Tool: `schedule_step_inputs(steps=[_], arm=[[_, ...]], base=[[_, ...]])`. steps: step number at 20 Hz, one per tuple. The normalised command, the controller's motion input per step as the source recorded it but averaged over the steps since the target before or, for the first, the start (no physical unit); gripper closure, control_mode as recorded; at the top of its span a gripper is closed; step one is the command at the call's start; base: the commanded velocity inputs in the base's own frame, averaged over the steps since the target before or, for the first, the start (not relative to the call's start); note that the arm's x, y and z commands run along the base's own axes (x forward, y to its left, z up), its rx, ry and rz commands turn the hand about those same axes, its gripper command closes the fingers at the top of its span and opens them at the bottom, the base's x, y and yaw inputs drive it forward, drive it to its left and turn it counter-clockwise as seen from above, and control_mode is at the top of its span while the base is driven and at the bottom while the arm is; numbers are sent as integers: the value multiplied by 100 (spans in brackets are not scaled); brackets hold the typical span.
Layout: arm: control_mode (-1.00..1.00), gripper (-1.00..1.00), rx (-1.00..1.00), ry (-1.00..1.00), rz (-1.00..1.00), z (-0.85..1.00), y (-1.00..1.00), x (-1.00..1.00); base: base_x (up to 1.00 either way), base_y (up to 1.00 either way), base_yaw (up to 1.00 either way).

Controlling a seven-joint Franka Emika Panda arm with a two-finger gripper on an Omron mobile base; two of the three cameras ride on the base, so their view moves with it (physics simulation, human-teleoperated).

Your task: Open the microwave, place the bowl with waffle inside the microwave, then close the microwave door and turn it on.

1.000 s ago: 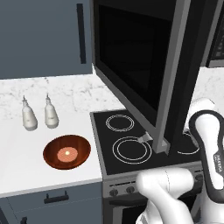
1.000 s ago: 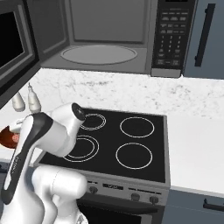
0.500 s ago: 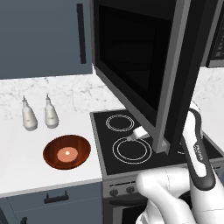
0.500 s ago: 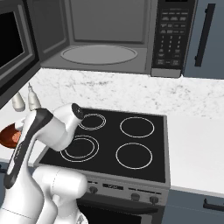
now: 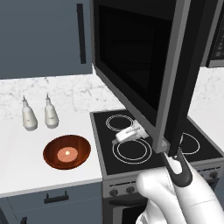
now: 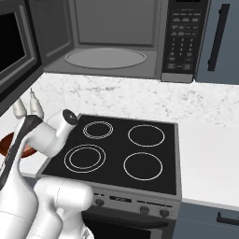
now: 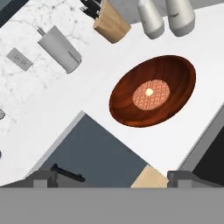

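The door (image 5: 175, 74) stands swung wide, and in the right base view the microwave (image 6: 112, 39) shows its bare cavity with the grey turntable, so the opening step looks done. The step in hand, as I judge it, is the reach for the bowl.

The bowl (image 5: 67, 152) sits on the white tabletop (image 5: 26, 166) just left of the stove (image 5: 144, 144), in front of two pale shakers (image 5: 39, 114). The waffle (image 5: 66, 152) lies flat at its centre. In the hand view the bowl (image 7: 152, 90) is in the upper middle of the picture, with the waffle (image 7: 150, 93) plain inside it.

The claw (image 7: 109, 177) hangs above the tabletop's front edge, clear of the bowl — its two tips stand wide apart at the bottom of the hand view with nothing between them. In the left base view the hand (image 5: 130, 134) hovers beside the open microwave door, well short of the bowl.

The next move calls for carrying the hand leftward over the bowl and down, so that one finger goes inside the rim and one outside — a pinch on the wall. The bowl is shallow and glossy, so the grip could slip, and tilting it might slide the waffle out. After that the lift must clear the open door on the way to the cavity.
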Motion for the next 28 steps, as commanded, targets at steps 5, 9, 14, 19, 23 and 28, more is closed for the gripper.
schedule_step_inputs(steps=[5,9,14,19,23,28], arm=[[-100,-100,-3,0,-3,-41,4,53],[-100,-100,0,0,0,-26,0,54],[-100,-100,-3,0,0,-13,11,38],[-100,-100,-4,5,0,-9,17,6],[-100,-100,-8,0,0,-20,34,6],[-100,-100,-5,0,0,-37,5,20]], base=[[0,0,0],[0,0,0],[0,0,0],[0,0,0],[0,0,0],[0,0,0]])
